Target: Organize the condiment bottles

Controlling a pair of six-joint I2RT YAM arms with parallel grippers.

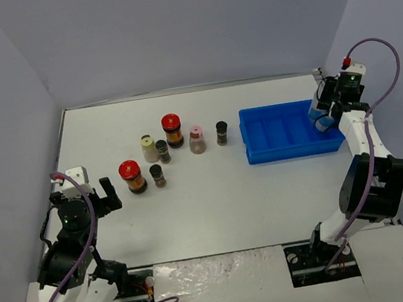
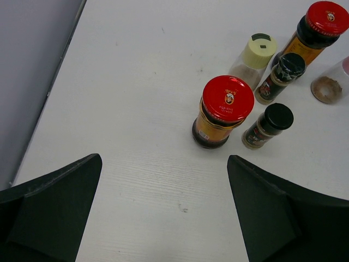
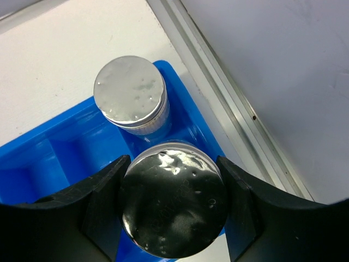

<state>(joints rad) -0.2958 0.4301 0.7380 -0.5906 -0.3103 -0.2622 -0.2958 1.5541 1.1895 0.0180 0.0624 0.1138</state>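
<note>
Seven jars stand left of the blue tray: two red-lidded sauce jars, a cream jar, a pink-capped jar and three tiny black-capped jars. My left gripper is open and empty, near the closer red-lidded jar. My right gripper is over the tray's right end, shut on a silver-lidded jar. The other silver-lidded jar stands in the same compartment just beyond it.
The tray's other compartments hold nothing that I can see. A metal rail and the grey side wall run close along the tray's right side. In the left wrist view the left wall is near.
</note>
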